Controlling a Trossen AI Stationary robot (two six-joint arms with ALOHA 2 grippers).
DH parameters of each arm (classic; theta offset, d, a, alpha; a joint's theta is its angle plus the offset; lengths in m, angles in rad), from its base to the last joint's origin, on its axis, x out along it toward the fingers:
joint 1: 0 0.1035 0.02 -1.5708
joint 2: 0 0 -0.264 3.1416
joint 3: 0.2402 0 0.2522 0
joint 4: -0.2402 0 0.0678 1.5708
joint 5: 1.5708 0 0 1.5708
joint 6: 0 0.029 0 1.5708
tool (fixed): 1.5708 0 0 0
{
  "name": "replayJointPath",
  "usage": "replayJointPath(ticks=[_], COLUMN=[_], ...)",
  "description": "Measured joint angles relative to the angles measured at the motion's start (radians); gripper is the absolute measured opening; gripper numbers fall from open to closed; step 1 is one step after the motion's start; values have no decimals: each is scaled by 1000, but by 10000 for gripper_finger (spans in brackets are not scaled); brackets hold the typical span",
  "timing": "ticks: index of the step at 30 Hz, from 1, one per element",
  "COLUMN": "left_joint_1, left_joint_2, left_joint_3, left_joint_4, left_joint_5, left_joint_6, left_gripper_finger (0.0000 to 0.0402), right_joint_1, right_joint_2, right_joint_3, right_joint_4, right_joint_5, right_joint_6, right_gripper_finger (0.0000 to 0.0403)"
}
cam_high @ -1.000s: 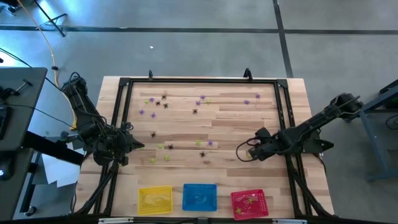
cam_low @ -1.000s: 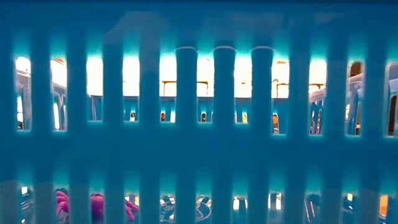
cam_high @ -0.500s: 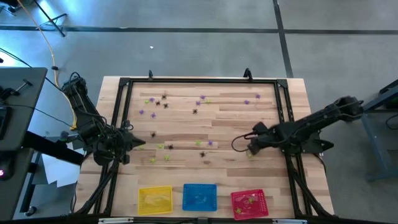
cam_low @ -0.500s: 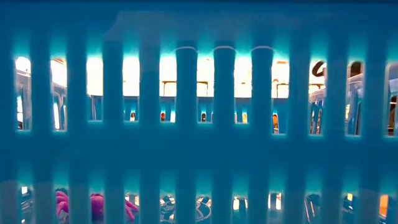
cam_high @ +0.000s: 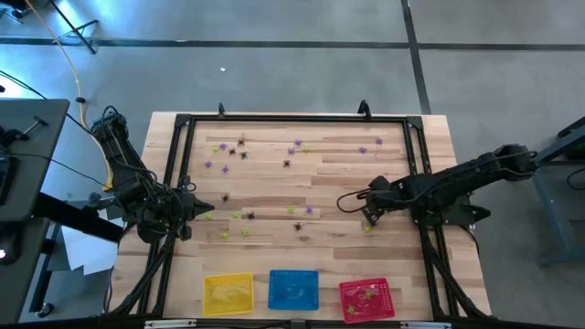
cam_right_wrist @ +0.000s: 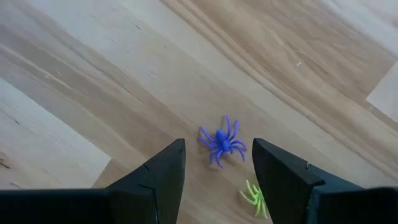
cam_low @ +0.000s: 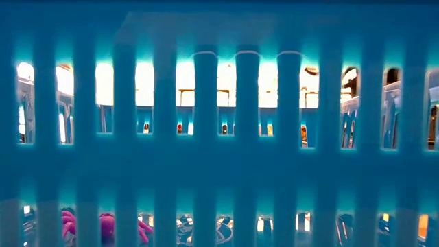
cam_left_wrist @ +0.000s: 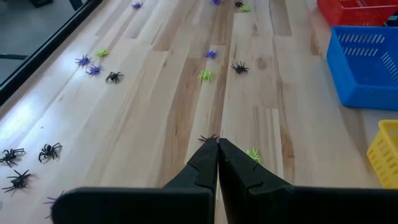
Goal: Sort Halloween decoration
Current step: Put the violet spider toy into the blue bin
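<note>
Right tool [cam_right_wrist: 216, 177]: fingers about half open, low over the counter [cam_high: 274, 187], holding nothing; it sits far from the blue basket, out toward the right rail.
Purple spider [cam_right_wrist: 221, 142]: lies flat on the wood just ahead of the gap between the right tool's fingers, touching neither.
Yellow-green spider [cam_right_wrist: 254, 197]: on the wood just beside the purple one, close against one finger of the right tool.
Left tool [cam_left_wrist: 217, 163]: fingers pressed together, tips raised well above the counter near its left edge, well away from the blue basket; nothing visibly pinched.
Black spider [cam_left_wrist: 208, 137]: on the wood, well below the height of the left tool's tips; they do not touch.
Blue basket [cam_high: 293, 289]: middle of the counter's near edge; its slatted wall fills the low view, with something pink or purple at its lower left.
Yellow basket [cam_high: 228, 294]: just left of the blue basket.
Red basket [cam_high: 366, 299]: just right of the blue basket, with small pieces inside.
Loose spiders [cam_high: 249, 216]: black, purple and yellow-green ones scattered over the wood beyond the blue basket, from mid-counter to the far rail.
</note>
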Motion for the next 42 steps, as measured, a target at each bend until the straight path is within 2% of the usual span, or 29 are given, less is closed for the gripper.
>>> replayJointPath(ticks=[8, 13, 16, 21, 23, 26, 29, 36, 42], left_joint_1=[0, 0, 0, 1, 1, 1, 1, 1, 1], left_joint_2=[0, 0, 0, 0, 0, 0, 0, 0, 0], left_joint_3=[0, 1, 1, 1, 1, 1, 1, 1, 1], left_joint_4=[4, 4, 6, 5, 5, 5, 5, 6, 6], left_joint_5=[0, -5, -31, -51, -52, -52, -55, -64, -64], left_joint_6=[-1, -1, -1, -1, -1, -1, -1, 0, 0], left_gripper_finger=[0, 0, 0, 0, 0, 0, 0, 0, 0], right_joint_1=[-22, -31, -31, -31, -31, -32, -31, -28, 22], right_joint_2=[-2, -2, -2, -2, -2, -1, -7, -55, -48], right_joint_3=[-126, -135, -136, -136, -136, -129, -99, 34, 174], right_joint_4=[182, 183, 175, 150, 148, 138, 112, 104, 302], right_joint_5=[-40, -42, -40, -39, -40, -51, -80, -95, -90], right_joint_6=[7, 5, 3, 15, 26, 34, 27, 8, -25], right_gripper_finger=[183, 173, 140, 36, 12, 16, 4, 1, 0])
